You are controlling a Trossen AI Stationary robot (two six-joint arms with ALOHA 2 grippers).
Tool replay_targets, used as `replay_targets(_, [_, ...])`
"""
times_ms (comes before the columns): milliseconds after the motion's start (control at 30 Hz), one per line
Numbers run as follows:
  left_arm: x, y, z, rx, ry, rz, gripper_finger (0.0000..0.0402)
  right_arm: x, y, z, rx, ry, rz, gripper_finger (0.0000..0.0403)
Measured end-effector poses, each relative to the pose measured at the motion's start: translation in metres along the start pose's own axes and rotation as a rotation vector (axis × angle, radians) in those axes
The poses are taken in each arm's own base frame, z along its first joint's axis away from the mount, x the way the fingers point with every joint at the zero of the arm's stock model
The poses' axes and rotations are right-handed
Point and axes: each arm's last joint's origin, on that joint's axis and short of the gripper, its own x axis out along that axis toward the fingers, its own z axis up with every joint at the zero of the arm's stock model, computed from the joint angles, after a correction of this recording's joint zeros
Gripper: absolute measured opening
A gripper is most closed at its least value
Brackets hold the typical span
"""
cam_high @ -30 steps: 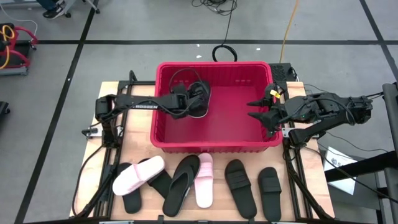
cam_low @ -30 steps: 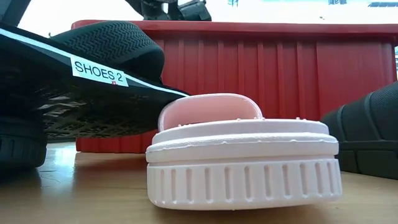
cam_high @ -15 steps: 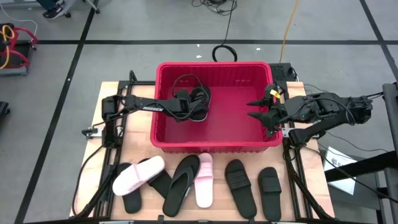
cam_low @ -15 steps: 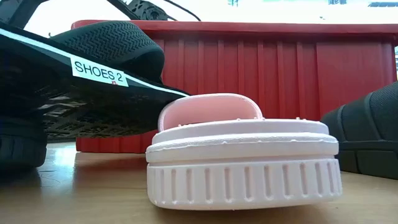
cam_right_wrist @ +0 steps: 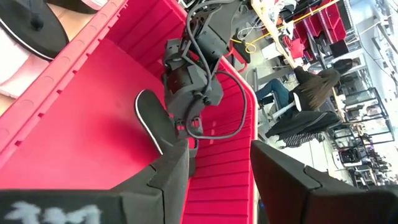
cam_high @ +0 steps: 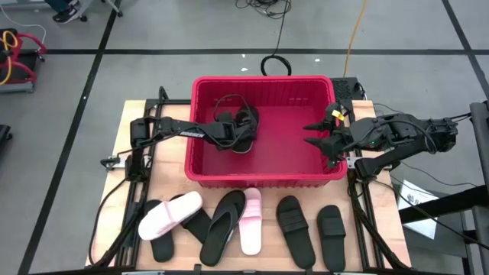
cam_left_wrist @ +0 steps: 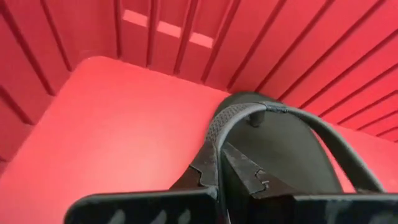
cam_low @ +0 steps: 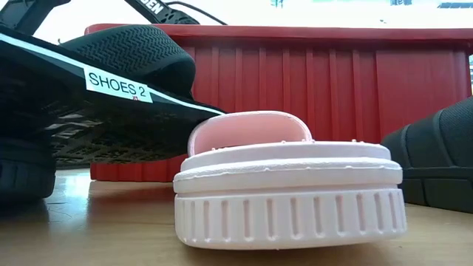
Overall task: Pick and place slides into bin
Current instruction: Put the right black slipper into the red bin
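Observation:
My left gripper (cam_high: 243, 131) is down inside the red bin (cam_high: 263, 79), shut on a black thong sandal (cam_high: 246, 122). The sandal also shows in the right wrist view (cam_right_wrist: 149, 119), low over the bin's floor. My right gripper (cam_high: 310, 134) is open and empty, just inside the bin's right wall. Two pink slides (cam_high: 170, 214) (cam_high: 250, 221) and several black ones (cam_high: 294, 228) lie in a row on the table in front of the bin. The left pink slide rests on a black one. My left gripper pinches one branch of the sandal's strap (cam_left_wrist: 212, 144) between its two fingers, a little back from the toe post (cam_left_wrist: 252, 116). The fingers slant down from the table's left. The sandal hangs tilted below them, its toe end toward the foot of the bin's wall; whether it touches the floor I cannot tell.
The bin's tall ribbed walls (cam_left_wrist: 186, 37) stand close around my left gripper. In the low view a pink slide (cam_low: 288, 185) and a black sole labelled SHOES 2 (cam_low: 111, 89) lie in front of the bin (cam_low: 332, 81). A seated person (cam_right_wrist: 305, 93) is in the room beyond.
My left gripper has gone down deeper into the bin and a little toward the table's right, still shut on the black sandal, which has sunk with it toward the bin's floor.

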Motion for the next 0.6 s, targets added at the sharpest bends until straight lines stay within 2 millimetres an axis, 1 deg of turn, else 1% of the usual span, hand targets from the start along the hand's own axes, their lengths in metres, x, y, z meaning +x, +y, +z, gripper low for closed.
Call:
replay_targets(233, [0.0001,0.0010,-0.0007,-0.006,0.024,0.005,0.0000,0.0000,0.0000,0.0000,0.000,0.000,0.000,0.0164])
replay_targets(333, [0.0006,0.0010,-0.0004,0.022,0.027,0.006,0.0000,0.0000,0.0000,0.0000,0.000,0.000,0.000,0.0164])
replay_targets(500, [0.0044,0.0007,0.0000,0.061,0.136,-0.008,0.0005,0.0000,0.0000,0.0000,0.000,0.000,0.000,0.0164])
replay_targets(600, [0.0066,0.0008,0.0013,0.094,0.165,-0.012,0.0012,0.0000,0.0000,0.0000,-0.001,0.000,0.000,0.0164])
